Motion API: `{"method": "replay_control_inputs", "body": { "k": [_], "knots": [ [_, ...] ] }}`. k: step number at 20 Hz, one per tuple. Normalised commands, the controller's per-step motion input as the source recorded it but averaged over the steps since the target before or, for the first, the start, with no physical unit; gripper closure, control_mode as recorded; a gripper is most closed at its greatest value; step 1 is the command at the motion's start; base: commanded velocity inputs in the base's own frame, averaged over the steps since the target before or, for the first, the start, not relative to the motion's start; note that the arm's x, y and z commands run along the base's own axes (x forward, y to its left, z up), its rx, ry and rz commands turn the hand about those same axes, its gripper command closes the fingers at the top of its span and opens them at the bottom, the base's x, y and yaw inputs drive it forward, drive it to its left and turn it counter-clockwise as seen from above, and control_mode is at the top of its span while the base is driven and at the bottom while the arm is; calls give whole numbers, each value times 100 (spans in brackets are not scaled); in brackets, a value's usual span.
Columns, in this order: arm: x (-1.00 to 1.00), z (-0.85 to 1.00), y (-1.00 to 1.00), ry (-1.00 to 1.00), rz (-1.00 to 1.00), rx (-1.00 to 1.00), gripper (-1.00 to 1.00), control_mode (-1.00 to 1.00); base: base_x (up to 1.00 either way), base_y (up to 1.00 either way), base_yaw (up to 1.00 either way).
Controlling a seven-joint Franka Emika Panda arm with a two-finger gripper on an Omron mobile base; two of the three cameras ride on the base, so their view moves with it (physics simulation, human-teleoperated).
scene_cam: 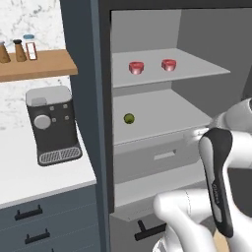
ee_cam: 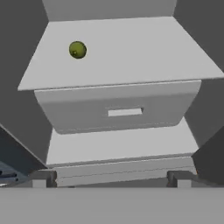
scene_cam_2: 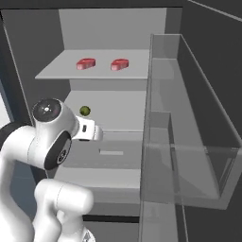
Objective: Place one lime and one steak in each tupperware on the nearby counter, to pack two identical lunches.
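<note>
The gripper (ee_cam: 111, 178) stands wide open and holds nothing, its two dark fingertips (ee_cam: 43, 178) set far apart at the bottom of the hand view, aimed into an open fridge (scene_cam: 103, 98). Straight ahead of the jaws is the front of a grey drawer (ee_cam: 118, 111) with a pale slot handle. Beyond and above the drawer lies a grey shelf (ee_cam: 144, 52), and on it, ahead of the jaws and off toward the left finger's side, sits a single lime (ee_cam: 77, 49), well apart from the fingers and touched by nothing. In the left base view the lime (scene_cam: 129, 118) rests near the left wall of that shelf. One shelf higher, farther above the jaws, two steak pieces (scene_cam: 136, 67) lie side by side with a gap between them. In the right base view the fridge door (scene_cam_2: 189, 142) with its clear bins stands open to the right of the arm. Left of the fridge, a white counter (scene_cam: 29, 177) carries a dark coffee machine (scene_cam: 51, 125).
</note>
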Motion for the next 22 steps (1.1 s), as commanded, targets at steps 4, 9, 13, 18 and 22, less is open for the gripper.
{"method": "replay_control_inputs", "body": {
  "k": [4,9,13,18,22],
  "knots": [
    [28,57,36,-34,23,-1,-100,-100,0,0,0],
    [45,43,37,-2,12,-2,-100,-100,0,0,0],
    [35,0,45,35,3,-8,-100,-100,0,0,0],
    [12,-8,29,10,6,-2,-100,-100,0,0,0],
    [45,-33,15,3,0,0,-100,-100,0,0,0]
  ]
}}
